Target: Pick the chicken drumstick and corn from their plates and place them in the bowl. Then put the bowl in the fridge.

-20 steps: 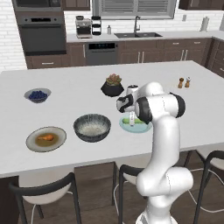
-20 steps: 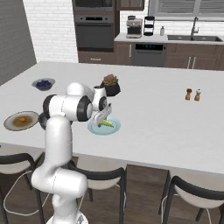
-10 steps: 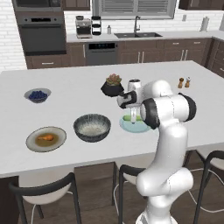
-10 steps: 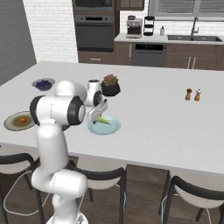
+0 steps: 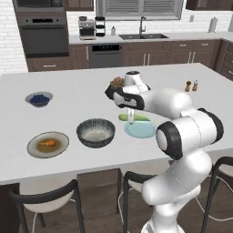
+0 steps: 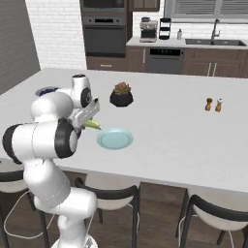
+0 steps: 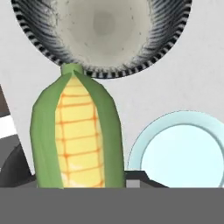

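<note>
**A:** What is the two-finger gripper [image 5: 130, 119] doing?

**B:** It is clamping its jaws on the short yellow cob of corn in its green husk [image 7: 75, 131]. In the hand view the cob is rising straight up from between the fingers. In the left base view the cob [image 5: 134, 117] is lying level in the grip, raised clear of the small round light blue plate [image 5: 142, 129], over the plate's far-left edge.

**A:** And from the other side?

**B:** In the right base view the corn [image 6: 93, 124] is poking out beside the white arm, just left of the blue plate [image 6: 115, 138], and that plate is lying bare on the white counter [image 6: 169, 121].

**A:** Where is the bowl sitting?

**B:** The wide dark grey speckled bowl with the pale inside [image 5: 95, 132] is standing on the counter to the left of the blue plate, near it but apart. In the hand view its rim [image 7: 100, 72] is showing just beyond the tip of the cob.

**A:** And the chicken?

**B:** The small orange-brown drumstick [image 5: 47, 144] is lying on the round tan-grey plate with the brown centre [image 5: 48, 144], left of the bowl. A small bowl of blueberries [image 5: 39, 98] is sitting farther back, and a black plant pot [image 6: 121, 95] is standing behind the blue plate.
</note>
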### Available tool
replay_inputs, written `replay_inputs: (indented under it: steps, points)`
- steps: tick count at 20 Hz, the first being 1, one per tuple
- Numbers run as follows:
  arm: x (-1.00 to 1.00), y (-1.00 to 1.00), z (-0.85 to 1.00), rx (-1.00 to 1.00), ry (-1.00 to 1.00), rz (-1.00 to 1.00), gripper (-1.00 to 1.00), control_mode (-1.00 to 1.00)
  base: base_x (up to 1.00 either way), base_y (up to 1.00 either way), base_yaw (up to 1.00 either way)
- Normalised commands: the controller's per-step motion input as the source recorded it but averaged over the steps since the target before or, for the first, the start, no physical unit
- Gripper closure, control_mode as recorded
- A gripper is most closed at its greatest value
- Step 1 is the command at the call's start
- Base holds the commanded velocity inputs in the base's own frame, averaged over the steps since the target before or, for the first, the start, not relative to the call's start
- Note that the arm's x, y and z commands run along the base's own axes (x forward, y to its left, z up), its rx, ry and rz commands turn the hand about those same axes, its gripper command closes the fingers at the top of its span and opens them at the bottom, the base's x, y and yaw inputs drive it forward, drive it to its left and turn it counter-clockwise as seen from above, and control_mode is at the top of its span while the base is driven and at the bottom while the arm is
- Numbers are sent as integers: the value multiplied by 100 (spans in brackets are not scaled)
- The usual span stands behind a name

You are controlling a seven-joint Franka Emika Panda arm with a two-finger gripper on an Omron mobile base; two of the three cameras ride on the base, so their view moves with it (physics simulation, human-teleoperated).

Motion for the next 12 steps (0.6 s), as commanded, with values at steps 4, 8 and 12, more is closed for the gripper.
replay_inputs:
  steps: [4, 8, 12]
  points:
    - [-32, 100, 32, 2, -1, 0, 100, -100, 0, 0, 0]
    - [12, 100, 0, 7, 0, 0, 100, -100, 0, 0, 0]
    - [63, 84, -9, 5, 0, 0, 100, -100, 0, 0, 0]
